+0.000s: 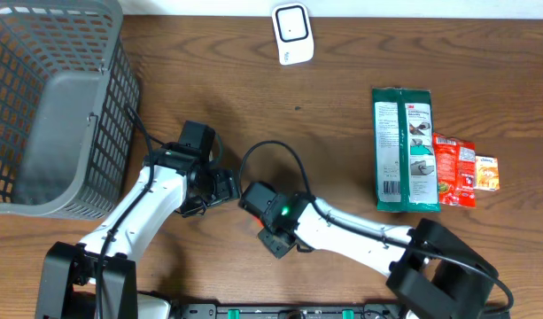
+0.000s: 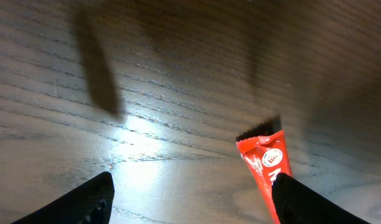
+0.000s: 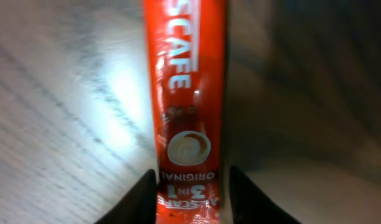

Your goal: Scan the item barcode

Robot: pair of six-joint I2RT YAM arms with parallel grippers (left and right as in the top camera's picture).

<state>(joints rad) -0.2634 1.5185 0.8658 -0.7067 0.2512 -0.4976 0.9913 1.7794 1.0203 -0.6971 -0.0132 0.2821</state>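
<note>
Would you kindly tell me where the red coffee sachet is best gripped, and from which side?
Pinch the sachet across its narrow width, near one end, probably from straight above: it is a long, flat strip lying on the table, so only its long edges offer purchase.

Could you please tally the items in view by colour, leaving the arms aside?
Red: 2, the coffee stick and the packet
Green: 1, the wipes pack
Orange: 1, the small box
White: 1, the scanner
Grey: 1, the basket
Total: 6
</note>
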